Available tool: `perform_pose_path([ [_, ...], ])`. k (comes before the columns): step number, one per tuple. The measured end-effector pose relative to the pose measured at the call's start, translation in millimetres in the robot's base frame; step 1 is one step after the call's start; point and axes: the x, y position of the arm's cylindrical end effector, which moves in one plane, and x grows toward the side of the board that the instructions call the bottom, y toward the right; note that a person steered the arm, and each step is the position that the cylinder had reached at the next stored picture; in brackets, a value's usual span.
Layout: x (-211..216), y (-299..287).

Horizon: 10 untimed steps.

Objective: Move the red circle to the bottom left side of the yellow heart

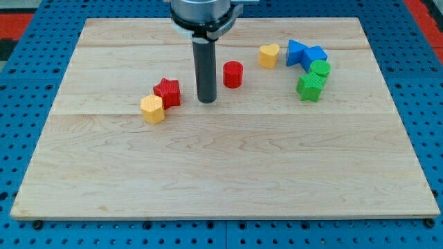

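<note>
You are looking at my tip [207, 101] sitting on the wooden board [221, 173] just to the view's left of the red circle [233, 74] and a little lower, apart from it and pushing nothing; being a bare rod, it has nothing to open or close. The circle is lying to the view's left of the yellow heart [269, 55] and slightly lower, so it is probably already nearing its spot. From that side, I judge, you are set to nudge it rightward.
</note>
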Motion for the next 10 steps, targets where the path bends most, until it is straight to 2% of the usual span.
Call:
perform_pose_path([
  [2, -5.1, 39.3],
  [6, -62.4, 10.7],
  [8, -52.5, 10.7],
  [10, -46.9, 40.3],
])
